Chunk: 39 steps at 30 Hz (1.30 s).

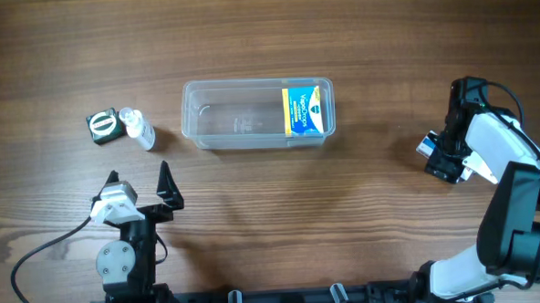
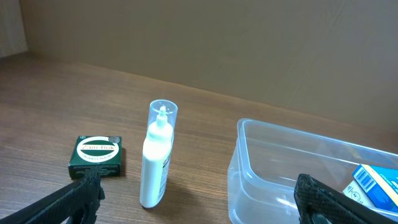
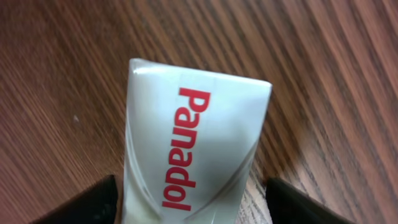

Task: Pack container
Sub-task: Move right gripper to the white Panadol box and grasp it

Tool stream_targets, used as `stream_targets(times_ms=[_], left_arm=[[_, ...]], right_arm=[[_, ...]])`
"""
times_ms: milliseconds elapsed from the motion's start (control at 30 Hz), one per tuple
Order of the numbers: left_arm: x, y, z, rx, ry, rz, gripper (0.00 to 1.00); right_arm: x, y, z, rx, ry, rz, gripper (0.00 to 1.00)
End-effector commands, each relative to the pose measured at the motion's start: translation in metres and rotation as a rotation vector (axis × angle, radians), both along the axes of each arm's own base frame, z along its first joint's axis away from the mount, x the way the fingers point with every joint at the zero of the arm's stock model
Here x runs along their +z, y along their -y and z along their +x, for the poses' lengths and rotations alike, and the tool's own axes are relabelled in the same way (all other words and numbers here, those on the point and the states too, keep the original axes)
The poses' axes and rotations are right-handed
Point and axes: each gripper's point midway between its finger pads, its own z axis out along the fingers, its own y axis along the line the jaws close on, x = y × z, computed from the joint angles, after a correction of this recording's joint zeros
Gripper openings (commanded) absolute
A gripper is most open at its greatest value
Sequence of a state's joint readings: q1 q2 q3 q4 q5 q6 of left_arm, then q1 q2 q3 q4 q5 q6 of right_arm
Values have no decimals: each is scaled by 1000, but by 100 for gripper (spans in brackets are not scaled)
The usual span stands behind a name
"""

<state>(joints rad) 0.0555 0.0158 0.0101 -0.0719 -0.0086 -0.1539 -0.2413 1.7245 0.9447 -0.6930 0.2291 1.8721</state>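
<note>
While my right hand (image 1: 437,155) straddles the Panadol box (image 3: 193,149) near the counter's (image 1: 365,230) right edge, I cannot tell if it pinches yet. My left hand (image 1: 141,180) hangs spread. Next I judge: grip firmly, lift, carry to the container (image 1: 232,123) mid-counter.

The clear plastic rectangular container (image 1: 251,145) sits mid-way across the brown wooden table (image 1: 265,33), with a blue-and-yellow carton (image 1: 306,108) inside its right end. To its left is a white squeeze bottle (image 1: 141,131), then a dark green square box (image 1: 104,125). A silver Panadol box (image 3: 186,155) lies near the right edge.
</note>
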Motion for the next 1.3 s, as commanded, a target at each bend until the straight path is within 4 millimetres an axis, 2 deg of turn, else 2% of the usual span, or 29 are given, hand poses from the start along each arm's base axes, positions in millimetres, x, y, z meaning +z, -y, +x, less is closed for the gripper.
stream_targets(times_ms=[0,100,233,367,400,500,600,633,700,767,967,1133,1267], left_arm=[[-2,0,0,-3,-6,18,100],[-2,0,0,-3,-6,18,100],[-2,0,0,-3,-6,18,100],[-2,0,0,-3,-6,18,100],[-2,0,0,-2,-6,18,100],[-2,0,0,-3,-6,18,100],[-2,0,0,-3,-6,18,100],[-2,0,0,-3,-6,18,100],[-2,0,0,-3,-6,18,100],[-2,0,0,-2,-6,18,100],[-2,0,0,-3,-6,18,100],[-2,0,0,-2,-6,18,100],[-2,0,0,-3,-6,18,100]], right_arm=[[-8,-3,-5,78,-42,19,55],[-9,-6,-5,192,-66,34,40],[-9,-8,-5,379,-104,41,28],[-9,-9,-5,586,-152,36,28],[-9,-8,-5,643,-163,33,36],[-9,-8,-2,808,-190,21,45],[-9,-11,5,986,-189,14,45],[-9,-15,12,1093,-171,15,44],[-9,-25,23,1259,-119,23,34],[-8,-36,34,1384,-53,29,30],[-5,-51,46,1531,39,37,30],[-4,-52,47,1597,39,21,29],[4,-65,57,1701,122,21,31]])
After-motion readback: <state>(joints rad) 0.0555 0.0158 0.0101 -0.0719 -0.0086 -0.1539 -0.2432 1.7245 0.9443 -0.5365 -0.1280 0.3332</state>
